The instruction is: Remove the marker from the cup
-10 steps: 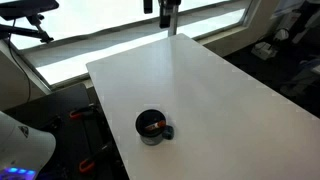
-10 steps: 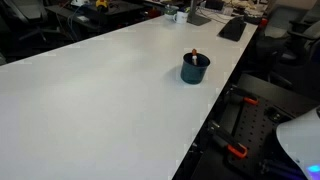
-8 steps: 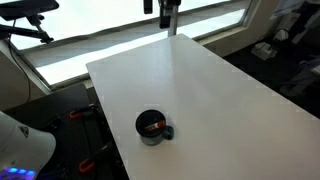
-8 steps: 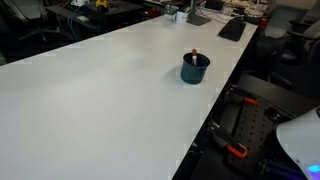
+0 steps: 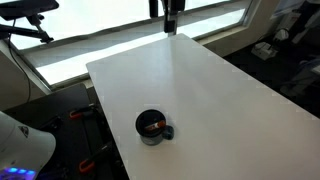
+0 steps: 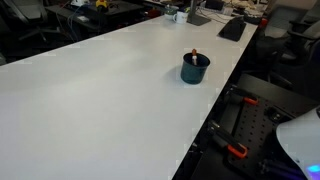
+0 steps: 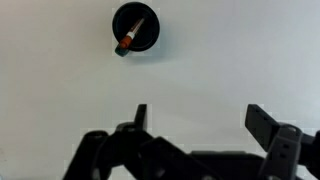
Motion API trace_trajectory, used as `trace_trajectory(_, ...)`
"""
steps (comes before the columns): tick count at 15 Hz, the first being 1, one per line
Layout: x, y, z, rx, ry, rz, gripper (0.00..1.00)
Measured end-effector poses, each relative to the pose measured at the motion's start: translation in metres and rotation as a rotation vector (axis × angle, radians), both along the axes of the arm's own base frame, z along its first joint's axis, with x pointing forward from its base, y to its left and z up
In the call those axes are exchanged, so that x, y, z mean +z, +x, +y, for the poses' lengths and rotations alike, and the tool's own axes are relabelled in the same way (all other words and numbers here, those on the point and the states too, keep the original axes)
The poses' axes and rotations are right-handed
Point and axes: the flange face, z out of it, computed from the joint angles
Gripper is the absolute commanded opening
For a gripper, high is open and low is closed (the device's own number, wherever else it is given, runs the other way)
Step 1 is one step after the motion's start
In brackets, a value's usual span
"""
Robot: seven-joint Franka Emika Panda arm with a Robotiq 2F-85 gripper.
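The dark cup (image 5: 151,127) stands on the white table near its edge; it also shows in the exterior view (image 6: 195,69) and at the top of the wrist view (image 7: 137,30). The marker (image 7: 131,37), white with a reddish-orange part, leans inside the cup with its tip over the rim, and shows in both exterior views (image 5: 152,126) (image 6: 194,55). My gripper (image 7: 200,118) is open and empty, high above the table and far from the cup. In an exterior view only part of the gripper (image 5: 170,14) shows at the top edge.
The white table (image 5: 210,90) is long and wide. Windows and a jointed mounting arm lie beyond one end (image 5: 30,25). Office chairs and desks with clutter (image 6: 225,20) stand past the other end. Robot base parts (image 6: 300,135) sit beside the table.
In an exterior view the gripper at the top edge has shifted slightly to the right. The cup and marker have not moved.
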Motion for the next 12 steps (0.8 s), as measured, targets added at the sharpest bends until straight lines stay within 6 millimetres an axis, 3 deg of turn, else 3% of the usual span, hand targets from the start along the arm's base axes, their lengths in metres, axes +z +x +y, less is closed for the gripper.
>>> trace_trajectory(7,-0.061,0.027,-0.015,-0.239,-0.11,-0.175,1.0)
trace_trajectory(12,-0.092,0.03,-0.017,-0.332,-0.202,-0.237,1.0)
